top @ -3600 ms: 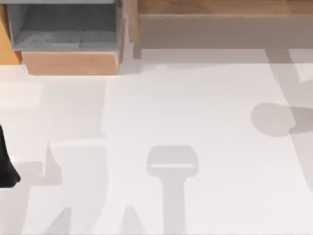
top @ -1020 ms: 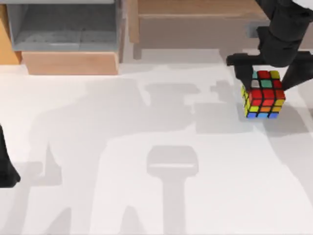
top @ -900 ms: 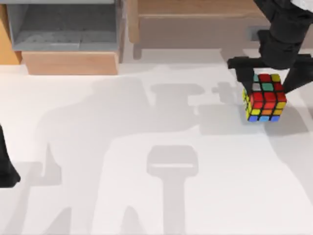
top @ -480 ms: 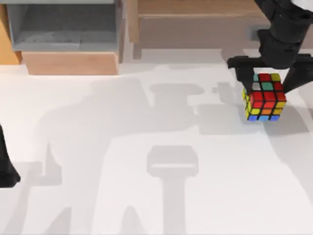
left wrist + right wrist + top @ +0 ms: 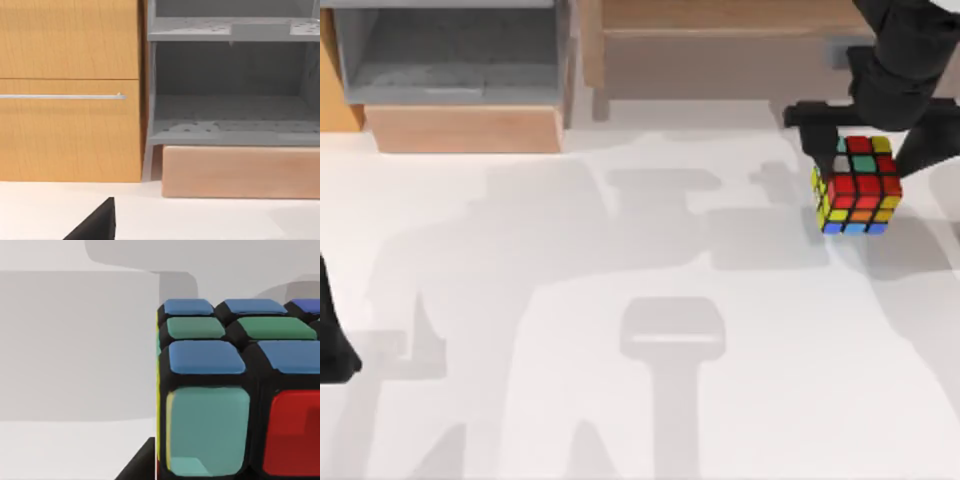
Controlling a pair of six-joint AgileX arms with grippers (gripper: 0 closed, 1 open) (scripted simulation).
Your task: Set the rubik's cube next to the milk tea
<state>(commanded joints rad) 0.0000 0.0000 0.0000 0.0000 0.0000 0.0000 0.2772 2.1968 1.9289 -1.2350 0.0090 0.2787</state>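
You have the rubik's cube (image 5: 857,186) clamped in the right gripper (image 5: 869,150) at the table's (image 5: 620,400) far right, seemingly just above it; setting it beside the milk tea remains, left arm (image 5: 332,330) parked.

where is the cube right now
In the top view the cube is at the table's far right, held in the right gripper, just before the wooden shelf.
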